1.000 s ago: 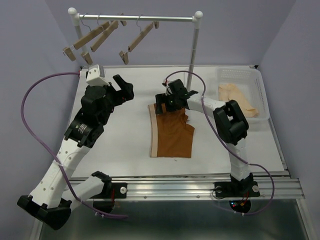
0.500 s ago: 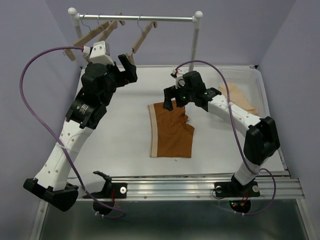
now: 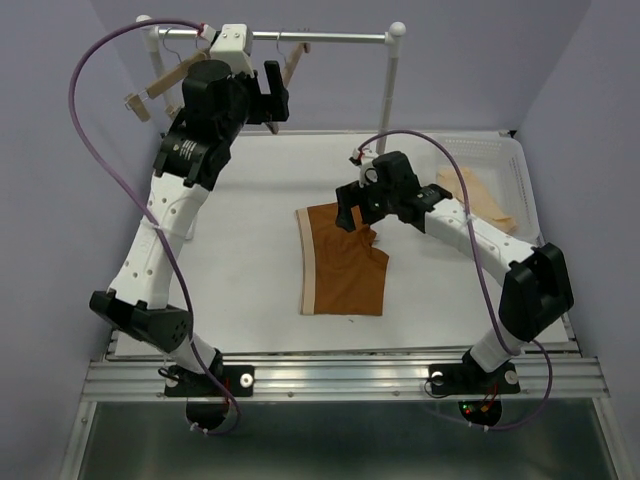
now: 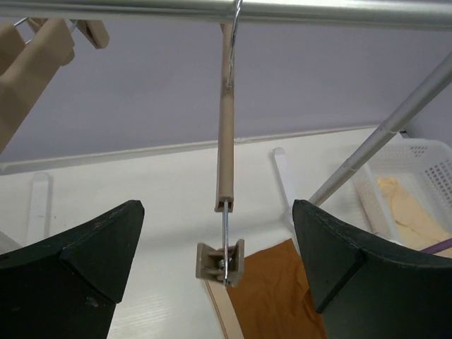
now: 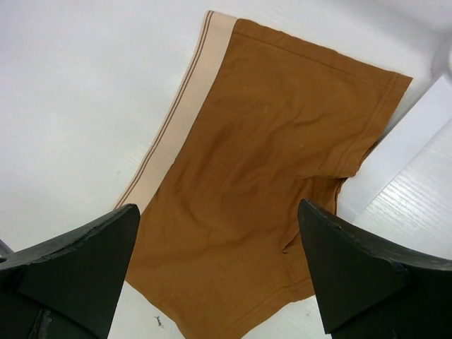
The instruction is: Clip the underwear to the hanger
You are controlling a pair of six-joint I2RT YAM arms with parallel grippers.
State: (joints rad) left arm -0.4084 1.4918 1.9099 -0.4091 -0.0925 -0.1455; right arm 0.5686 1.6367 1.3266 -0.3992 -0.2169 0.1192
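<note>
Left wrist view shows the left gripper (image 4: 217, 212) raised to the rail (image 4: 318, 10) at the far left of the scene, its jaws spread wide and holding nothing. Between the two dark fingers (image 4: 85, 261), but beyond them and not touching, the hanger (image 4: 226, 141) hangs by its wire hook from the rail, steeply tilted with one wooden clip (image 4: 220, 261) at its low end. More hangers (image 4: 28, 49) crowd the rail just to its left, and the slanting rack post (image 4: 381, 138) stands to the right.

From the top camera, the right gripper (image 3: 358, 212) hovers over the far right corner of the underwear (image 3: 345, 265). Its jaws are also wide apart and empty; the right wrist view shows the fabric below the gap, with no contact visible. The underwear lies flat near the middle of the table (image 3: 240, 250), with its pale waistband (image 5: 176, 127) along the left edge. At the far right, a white basket (image 3: 522, 175) holds a cream garment (image 3: 478, 195).
</note>
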